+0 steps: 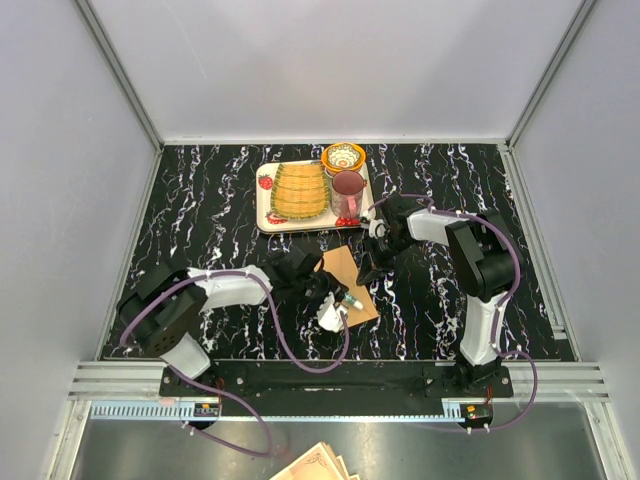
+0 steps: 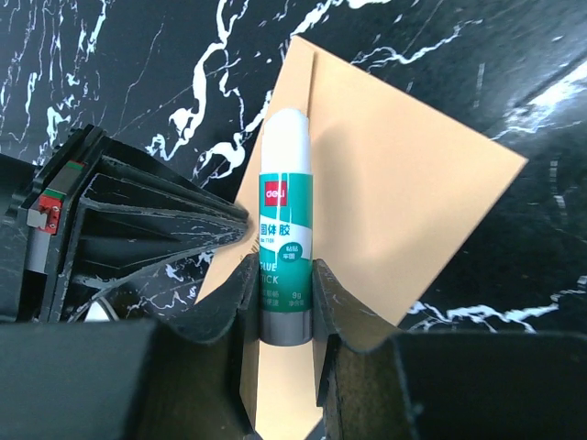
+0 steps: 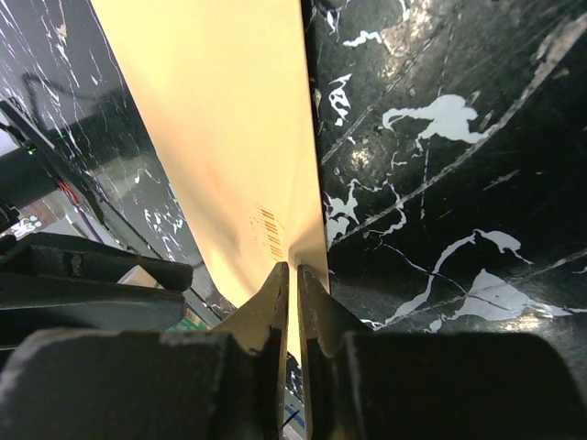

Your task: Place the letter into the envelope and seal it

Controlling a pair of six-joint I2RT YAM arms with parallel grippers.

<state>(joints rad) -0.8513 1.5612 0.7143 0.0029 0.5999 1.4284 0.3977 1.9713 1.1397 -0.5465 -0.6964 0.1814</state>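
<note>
The orange-tan envelope (image 1: 347, 275) lies flat on the black marble table between the two arms. It also shows in the left wrist view (image 2: 404, 174) and the right wrist view (image 3: 220, 119). My left gripper (image 1: 335, 300) is shut on a green and white glue stick (image 2: 284, 229), capped end pointing out over the envelope. The stick is small in the top view (image 1: 351, 299). My right gripper (image 1: 372, 264) is shut on the envelope's edge (image 3: 292, 275) at its far right side. The letter is not in view.
A white tray (image 1: 264, 214) at the back holds a yellow striped item (image 1: 299, 190), a patterned bowl (image 1: 343, 157) and a dark red cup (image 1: 348, 193). A stack of ornate-edged paper (image 1: 315, 465) lies below the table's front rail.
</note>
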